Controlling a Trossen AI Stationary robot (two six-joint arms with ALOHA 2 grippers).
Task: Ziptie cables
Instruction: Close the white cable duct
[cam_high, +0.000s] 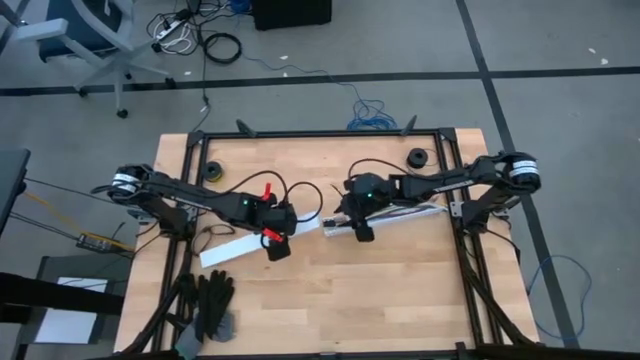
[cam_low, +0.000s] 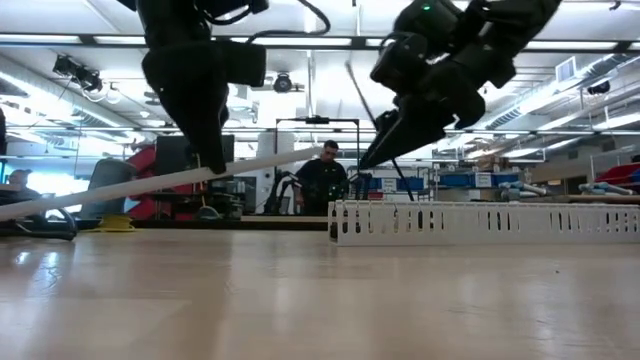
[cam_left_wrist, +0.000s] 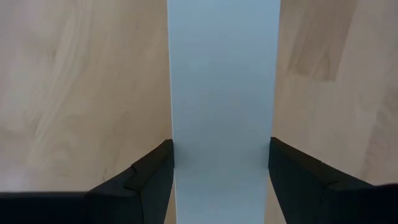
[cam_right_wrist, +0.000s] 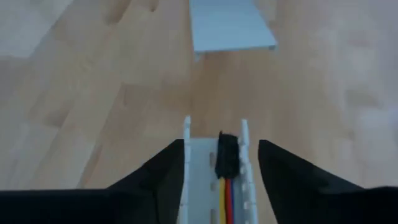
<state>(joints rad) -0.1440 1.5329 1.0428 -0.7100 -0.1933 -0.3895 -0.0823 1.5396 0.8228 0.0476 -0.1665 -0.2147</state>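
My left gripper (cam_high: 277, 243) is shut on a flat white plastic strip (cam_left_wrist: 224, 81), which slants across the low view (cam_low: 120, 185). A white slotted channel (cam_high: 395, 214) lies on the table. Thin yellow and red cables (cam_right_wrist: 225, 193) with a small dark plug (cam_right_wrist: 227, 155) lie in its trough. My right gripper (cam_right_wrist: 221, 155) is open and slants down over the channel's end. One finger stands on each side of the channel walls. The strip's free end (cam_right_wrist: 230, 25) lies just beyond that end of the channel. My left gripper pinches the white strip by its two long edges (cam_left_wrist: 174, 155) between its two fingers. The fingers come steeply from above and span across the strip. The strip is tilted, with its end toward the channel raised. Whether its low end touches the table does not show.
Black gloves (cam_high: 212, 305) lie at the near left of the wooden table. A black frame (cam_high: 320, 135) borders the table, with a small dark round part (cam_high: 416, 157) and a roll (cam_high: 212, 172) near its far side. A person (cam_low: 328, 175) sits in the room behind.
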